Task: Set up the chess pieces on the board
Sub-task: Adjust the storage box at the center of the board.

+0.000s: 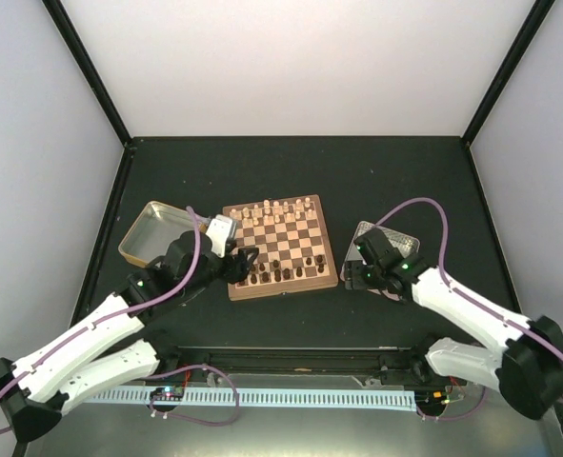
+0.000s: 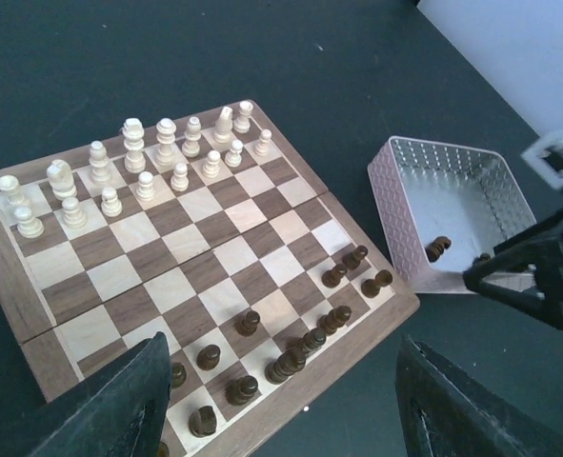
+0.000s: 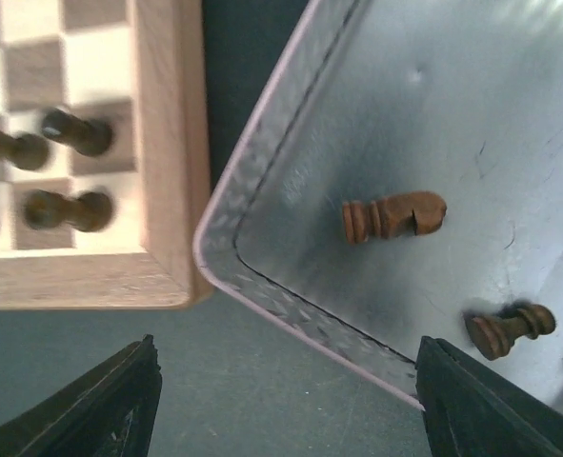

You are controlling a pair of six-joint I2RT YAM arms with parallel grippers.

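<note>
At least three dark pieces lie in the pink tray [image 3: 262,286], which sits on the counter [image 1: 357,171] just off the board's [image 1: 283,288] right edge. One is a knight [image 3: 395,217] on its side near the tray's middle. Another is a smaller piece [image 3: 510,328], also lying down, closer to the rim. On the board, cream pieces [image 2: 133,143] stand in two rows along the far edge, while the dark ranks [image 2: 291,360] along the near edge show gaps. The right jaws hang spread wide and empty over the tray corner nearest the board. The knight lies ahead of them and nearly in line with the right-hand finger, so the right arm [image 1: 472,309] is plainly the nearer one. The knight's long axis runs across the wrist view, base toward the board and head away, which is about the line on which the jaws close. Closing as they stand would likely catch it end to end, so a turn of the wrist to pinch across its waist looks wise. The left jaws, also parted and holding nothing, hover over the board's near left corner, well apart from the tray.
</note>
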